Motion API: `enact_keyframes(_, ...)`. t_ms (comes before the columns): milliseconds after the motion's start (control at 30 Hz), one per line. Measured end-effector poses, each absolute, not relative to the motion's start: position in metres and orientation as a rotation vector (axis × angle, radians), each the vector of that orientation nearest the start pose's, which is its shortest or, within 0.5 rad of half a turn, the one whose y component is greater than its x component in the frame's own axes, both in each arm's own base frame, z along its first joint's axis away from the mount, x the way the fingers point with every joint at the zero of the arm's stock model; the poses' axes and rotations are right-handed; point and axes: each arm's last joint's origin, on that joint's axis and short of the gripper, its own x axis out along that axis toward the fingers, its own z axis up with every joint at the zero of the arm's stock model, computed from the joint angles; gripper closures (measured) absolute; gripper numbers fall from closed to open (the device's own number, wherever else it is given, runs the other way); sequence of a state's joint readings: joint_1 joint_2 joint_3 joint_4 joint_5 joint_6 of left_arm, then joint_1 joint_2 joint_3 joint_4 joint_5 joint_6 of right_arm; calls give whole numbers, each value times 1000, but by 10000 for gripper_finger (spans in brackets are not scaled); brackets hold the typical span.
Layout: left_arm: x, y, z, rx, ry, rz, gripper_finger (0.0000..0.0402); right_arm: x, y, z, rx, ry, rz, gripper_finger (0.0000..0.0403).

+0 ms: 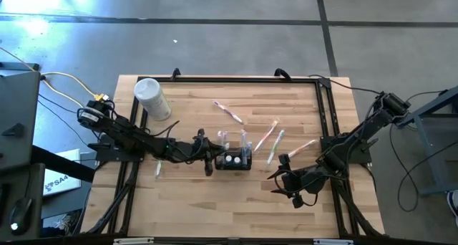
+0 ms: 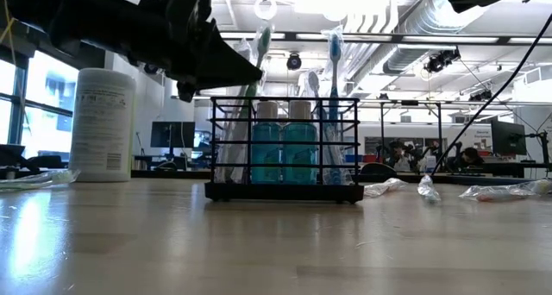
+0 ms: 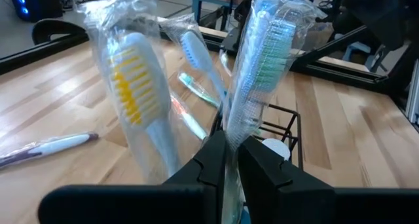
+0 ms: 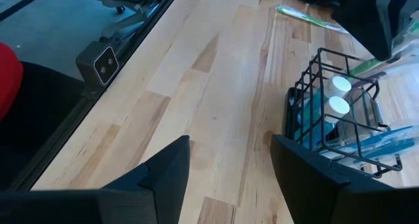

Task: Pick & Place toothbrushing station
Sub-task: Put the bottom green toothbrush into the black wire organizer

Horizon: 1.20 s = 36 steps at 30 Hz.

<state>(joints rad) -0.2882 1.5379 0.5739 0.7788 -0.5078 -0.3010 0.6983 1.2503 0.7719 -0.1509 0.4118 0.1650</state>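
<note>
The toothbrushing station is a black wire holder (image 1: pixel 234 160) (image 2: pixel 285 148) standing on the table's middle. It holds two blue bottles with white caps (image 2: pixel 285 144) and upright wrapped toothbrushes. My left gripper (image 1: pixel 210 159) (image 3: pixel 232 160) is at the holder's left end, shut on a green-bristled toothbrush in a clear wrapper (image 3: pixel 265 60). A yellow-bristled toothbrush (image 3: pixel 134 93) and a blue one (image 3: pixel 196 54) stand beside it. My right gripper (image 1: pixel 290 182) (image 4: pixel 229 152) is open and empty, right of the holder and nearer the table's front edge. My left gripper pinches the wrapped green-bristled toothbrush between its two fingers, on the handle below the head (image 3: pixel 234 129). The fingers come level from the table's left, across the brush. The brush stands nearly upright, head up, its lower end down in the holder's left compartment (image 2: pixel 235 157).
A white cylindrical container (image 1: pixel 152 98) (image 2: pixel 102 122) stands at the far left. Loose wrapped toothbrushes lie beyond and right of the holder (image 1: pixel 229 111) (image 1: pixel 266 136) (image 1: pixel 300 148), and one lies under my left arm (image 1: pixel 159 166). Bare wood lies along the near edge.
</note>
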Motion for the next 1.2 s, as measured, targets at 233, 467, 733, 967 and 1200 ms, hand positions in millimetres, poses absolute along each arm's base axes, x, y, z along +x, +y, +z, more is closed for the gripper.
enact_keyframes(233, 284, -69, 183, -248, 138, 245, 360, 205, 157, 239, -173, 556, 232, 198)
enact_keyframes(467, 283, -69, 179, -304, 168, 259, 359, 205, 157, 239, -173, 556, 231, 198)
enact_keyframes(733, 283, -70, 179, -304, 171, 237, 351, 205, 157, 239, -174, 557, 231, 198)
enact_keyframes(967, 283, -70, 181, -314, 156, 233, 265, 205, 157, 239, -175, 559, 231, 198)
enact_keyframes(1200, 283, -70, 186, -301, 134, 230, 197, 205, 157, 239, -175, 559, 231, 198)
